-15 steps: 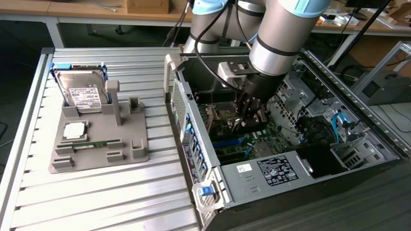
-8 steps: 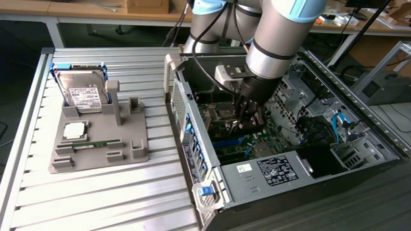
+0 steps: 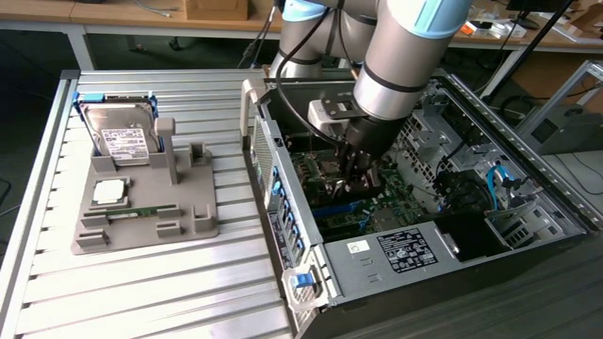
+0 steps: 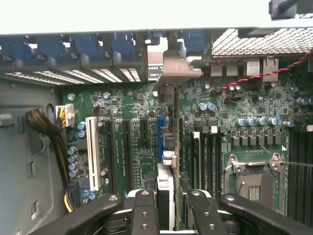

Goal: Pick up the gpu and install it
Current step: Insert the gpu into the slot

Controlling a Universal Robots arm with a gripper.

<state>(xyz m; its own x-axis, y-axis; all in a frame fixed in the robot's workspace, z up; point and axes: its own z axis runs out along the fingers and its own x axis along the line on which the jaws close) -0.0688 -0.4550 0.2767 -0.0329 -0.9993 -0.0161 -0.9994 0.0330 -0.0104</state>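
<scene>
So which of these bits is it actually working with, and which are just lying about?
In the job: gpu, held in the gripper; open computer case with its motherboard.
Lying about: hard drive, memory stick, grey holder carrying them.

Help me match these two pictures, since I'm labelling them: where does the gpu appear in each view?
Exterior view: the gpu sits inside the open computer case, at the tips of the end effector, just above the motherboard.
Wrist view: the gpu is seen edge-on, running from between the end effector's fingers to its pale bracket.
Shared landmark: the blue slot beside the card.
</scene>
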